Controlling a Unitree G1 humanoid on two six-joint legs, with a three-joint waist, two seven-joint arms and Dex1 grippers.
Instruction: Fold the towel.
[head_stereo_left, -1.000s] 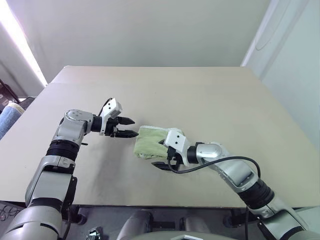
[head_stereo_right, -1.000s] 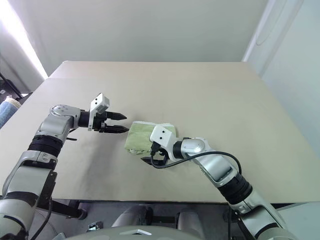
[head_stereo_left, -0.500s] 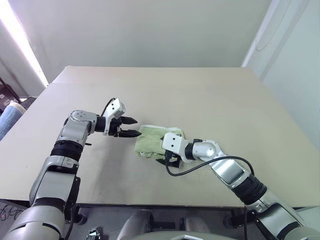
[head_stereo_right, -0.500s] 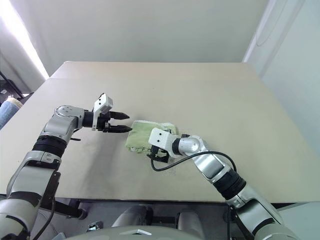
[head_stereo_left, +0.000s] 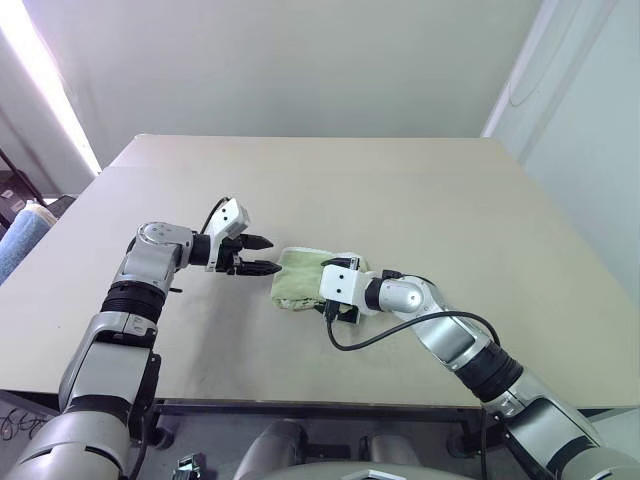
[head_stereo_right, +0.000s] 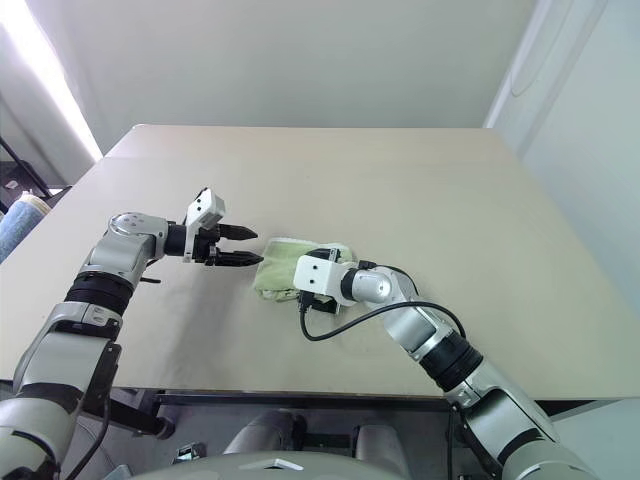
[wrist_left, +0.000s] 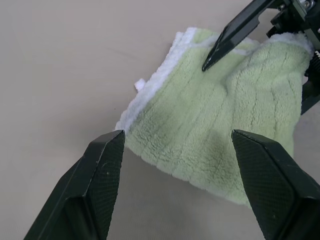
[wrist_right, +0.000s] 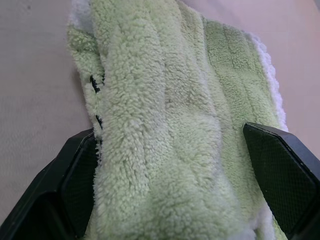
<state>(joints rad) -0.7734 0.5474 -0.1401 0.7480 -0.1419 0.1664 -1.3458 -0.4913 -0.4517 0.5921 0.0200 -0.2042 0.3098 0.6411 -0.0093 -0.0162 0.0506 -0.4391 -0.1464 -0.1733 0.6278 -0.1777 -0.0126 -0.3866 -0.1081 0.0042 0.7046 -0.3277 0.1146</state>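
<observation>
The spread right hand (wrist_right: 175, 165) is straddling the folded towel (head_stereo_left: 297, 278); the left hand (head_stereo_left: 262, 256) is waiting spread beside it. Next, I think, the right must be pinching 1 edge.

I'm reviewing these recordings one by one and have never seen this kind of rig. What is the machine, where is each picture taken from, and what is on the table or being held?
This is a humanoid robot with two arms, each ending in a pincer of two black fingers. The two wide pictures come from a stereo camera on its head, looking down over a beige table. The two close-ups come from cameras on the wrists, looking along each pincer's fingers.

On the table lies a light green towel, already folded into a small bundle. The left pincer hangs open beside the towel's edge, holding nothing. The right pincer is spread wide, with the towel's thick fold between its fingers; it has not closed on the towel. At the far left edge, off the table, there is a rolled blue fabric.
</observation>
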